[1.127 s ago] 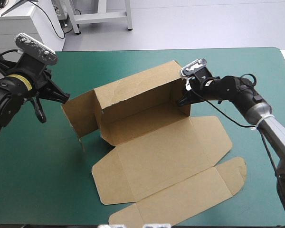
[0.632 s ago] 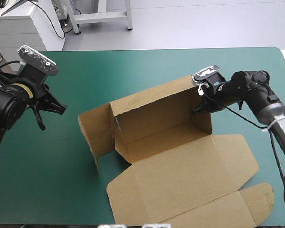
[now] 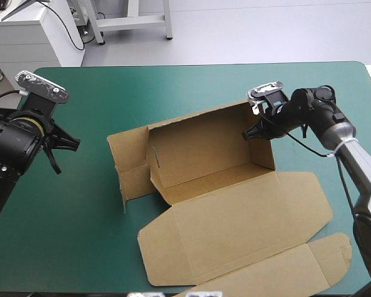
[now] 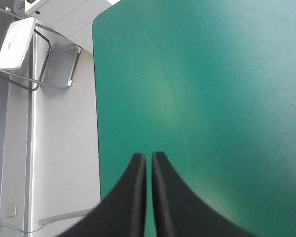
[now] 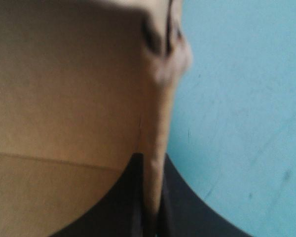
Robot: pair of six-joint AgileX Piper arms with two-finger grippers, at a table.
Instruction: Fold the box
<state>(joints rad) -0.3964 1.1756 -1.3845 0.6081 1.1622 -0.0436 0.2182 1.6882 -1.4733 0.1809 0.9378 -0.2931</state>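
Note:
The brown box [image 3: 235, 210] lies mid-table as a cut sheet, its back wall [image 3: 198, 145] and two side walls raised, the front panels flat toward the near edge. My right gripper [image 3: 252, 133] is shut on the top of the box's right side wall [image 5: 155, 128]; in the right wrist view the board edge runs up from between the black fingers. My left gripper [image 3: 62, 148] hangs over bare teal-green cover well left of the box, its fingers [image 4: 138, 197] shut on nothing.
The table's left edge [image 4: 96, 123] runs just beside the left gripper, floor beyond it. Bare teal-green cover [image 3: 173, 86] lies between the box and the far edge. The flat flaps reach close to the near edge at the right.
The right gripper has dragged the box to the right and turned it, so the back wall now stands squarer to the table. The left gripper drifted slightly left and lower.

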